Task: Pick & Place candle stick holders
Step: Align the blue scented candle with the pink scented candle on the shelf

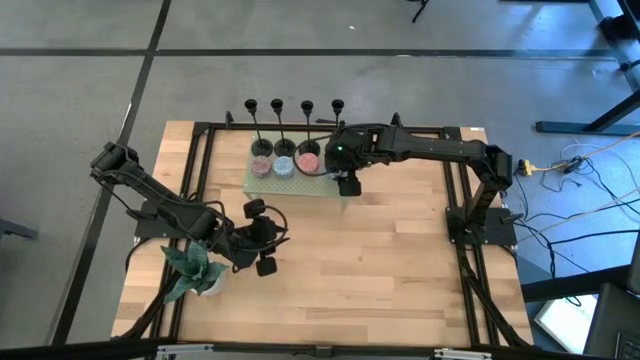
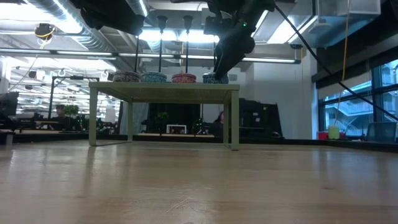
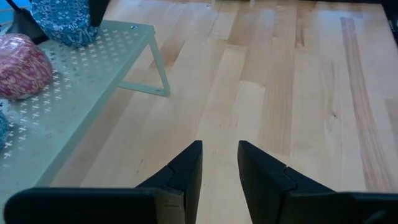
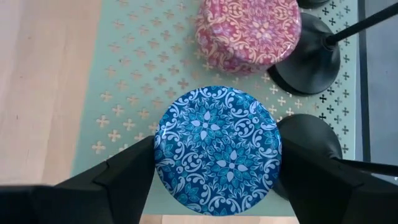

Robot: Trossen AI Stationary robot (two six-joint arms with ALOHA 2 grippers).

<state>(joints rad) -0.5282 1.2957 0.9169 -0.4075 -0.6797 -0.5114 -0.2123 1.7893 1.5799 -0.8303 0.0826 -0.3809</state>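
Four black candle stick holders (image 1: 293, 110) stand on their round bases in a row along the far edge of a pale green perforated shelf (image 1: 262, 182). Two of the bases show in the right wrist view (image 4: 308, 62). Patterned round candles sit in front of them, among them a pink one (image 4: 249, 31). My right gripper (image 1: 346, 180) is over the shelf's right end, shut on a blue patterned candle (image 4: 217, 149). My left gripper (image 3: 219, 165) is open and empty over the bare table, nearer than the shelf, toward the left (image 1: 262, 240). My right gripper pinches the blue candle's round side wall (image 4: 158, 168) between its two fingers, one on each opposite side. The fingers (image 2: 225, 59) come from above, pointing down. The candle stands upright with its bottom on the shelf's right end (image 2: 214, 78).
A green plant in a white pot (image 1: 195, 268) stands at the near left, close to my left arm. The shelf stands on thin legs (image 2: 234, 118) above the wooden table. Open table lies at the near right (image 1: 380, 270).
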